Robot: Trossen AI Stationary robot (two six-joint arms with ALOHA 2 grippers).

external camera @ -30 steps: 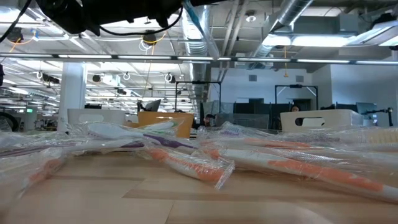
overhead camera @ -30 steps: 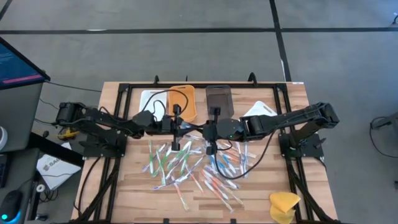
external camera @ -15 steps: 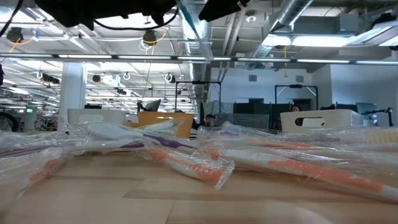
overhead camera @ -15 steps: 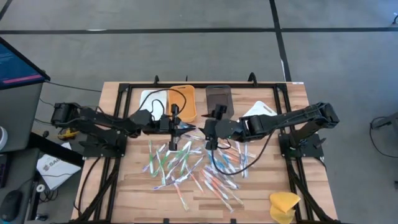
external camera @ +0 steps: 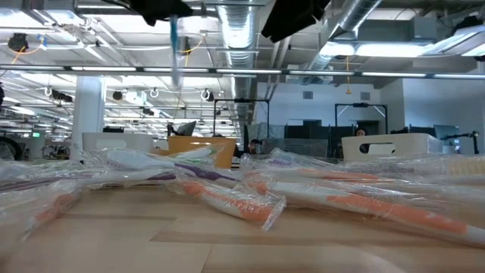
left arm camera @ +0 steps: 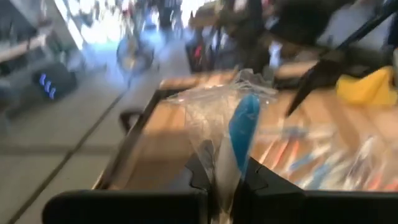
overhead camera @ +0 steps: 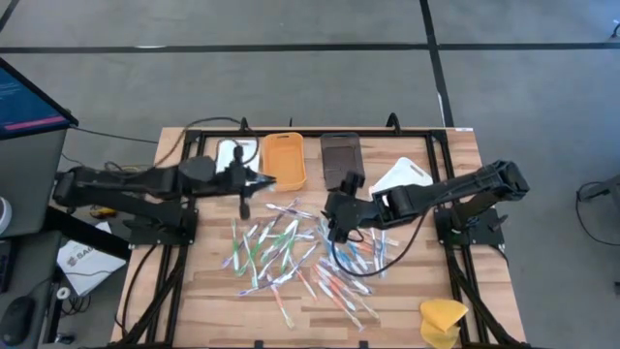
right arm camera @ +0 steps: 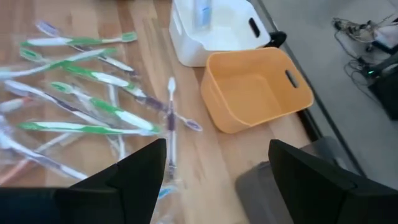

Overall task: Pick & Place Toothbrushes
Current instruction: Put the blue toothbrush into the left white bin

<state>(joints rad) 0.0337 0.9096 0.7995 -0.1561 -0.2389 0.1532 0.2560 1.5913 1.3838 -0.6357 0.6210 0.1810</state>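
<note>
High view: left tool (overhead camera: 244, 191) clamped on a blue toothbrush (left arm camera: 242, 127), beside the white tray (overhead camera: 230, 155). Right tool (overhead camera: 332, 226) fingers apart, above the toothbrush pile (overhead camera: 291, 247) on the bench (overhead camera: 203, 301).

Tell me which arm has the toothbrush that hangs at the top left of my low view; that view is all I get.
Observer: The left end effector. From above, it hangs just in front of the white tray.
Reviewer: Is the toothbrush actually gripped?
Observer: Yes. The left wrist view shows the fingers shut on the blue toothbrush, which is in a clear wrapper.
Reviewer: And the other arm?
Observer: The right end effector is open and empty, above the pile of toothbrushes.
</note>
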